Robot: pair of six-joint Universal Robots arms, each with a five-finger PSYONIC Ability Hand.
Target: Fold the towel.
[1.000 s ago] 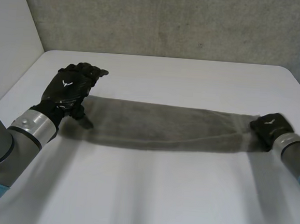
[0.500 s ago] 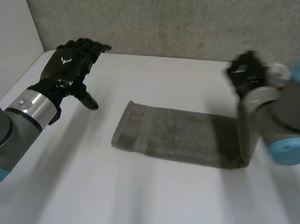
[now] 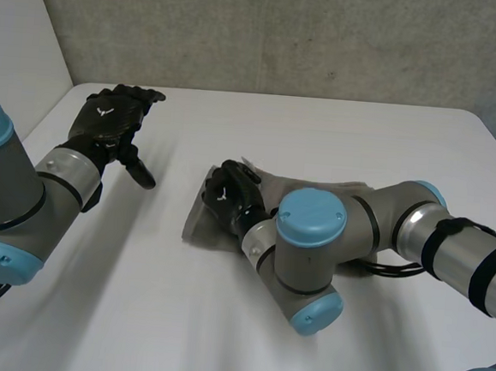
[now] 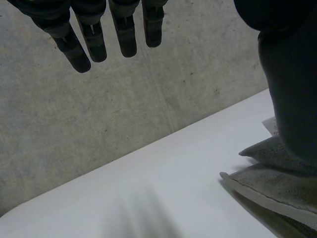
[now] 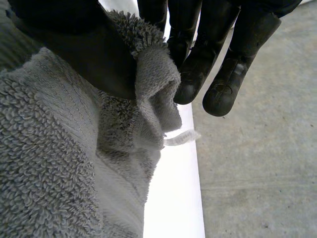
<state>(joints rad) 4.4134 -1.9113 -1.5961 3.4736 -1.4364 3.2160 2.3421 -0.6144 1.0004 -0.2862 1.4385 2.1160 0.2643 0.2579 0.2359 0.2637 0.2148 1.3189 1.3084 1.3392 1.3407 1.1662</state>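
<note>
Towel: one grey towel (image 3: 198, 223) lies on the white table (image 3: 321, 131), under and just ahead of the right hand; it looks doubled over itself, with two layers showing at the near end in the left wrist view.
Right hand: the right hand (image 3: 228, 195) sits on the towel's end, pinching a roll of hem between thumb and fingers; a small white label (image 5: 181, 138) sticks out of the cloth just beyond the fingertips.
Right arm: the right arm (image 3: 348, 219) lies across the rest of the towel, behind its hand, hiding most of the cloth.
Left hand: the left hand (image 3: 108, 123) is well apart from the towel, raised off the table, fingers straight and spread, holding nothing.
Step, as I judge it: laying the carried end onto the end beneath.
Risk 1: uneven edges, if the pinch lets go before the hem sits square over the lower edge.
Risk 2: the hem clinging to the thumb, since the cloth curls round it, and lifting again as the hand opens.
Risk 3: the arm dragging the top layer askew as it pulls away, because it rests so close over the cloth.
Risk 4: the lower layer sliding, as the left hand does not pin it.
Count: one towel, one label, one table, two hands, two arms.
</note>
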